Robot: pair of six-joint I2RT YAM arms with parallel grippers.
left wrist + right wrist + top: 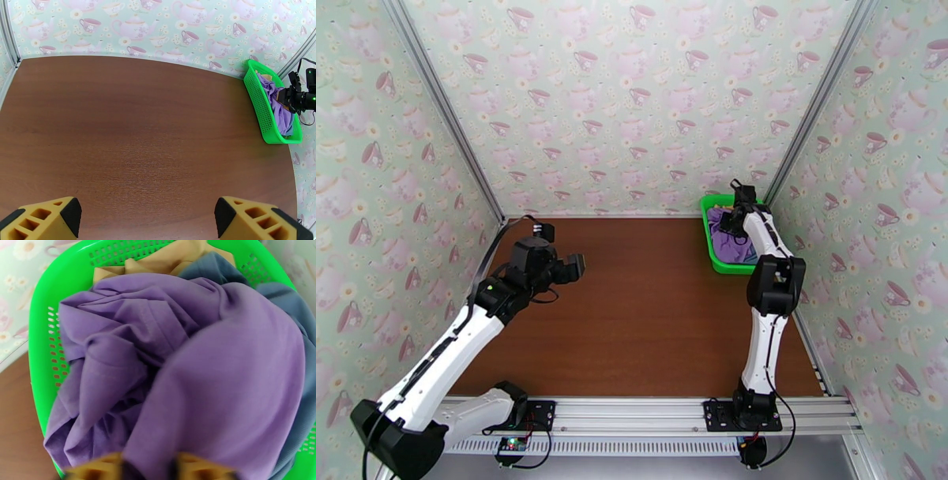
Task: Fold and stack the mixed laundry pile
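Top external view: the right gripper (pixel 732 218) reaches down into the green basket (pixel 709 237) at the far right corner of the table (pixel 648 331), where the laundry pile lies, lilac garment (pixel 728 246) uppermost. The left gripper (pixel 574 268) hangs over bare wood well to the basket's left, probably waiting for cloth to be brought out for folding.

Left wrist view: its yellow fingers (pixel 59 219) stand wide apart, holding nothing. The basket sits far off to the right, seen side-on with its mesh wall plain.

Right wrist view: up close, what reads from overhead as one purple heap sorts into three cloths. The lilac one is mounded over the tan-yellow garment (pixel 177 257) at the basket's far rim and the blue-grey garment (pixel 294 319) along its right side. The right fingertips (pixel 100 468) are pinched on a lilac fold (the frame is blurred there), seemingly the first pick. Nothing is folded yet.
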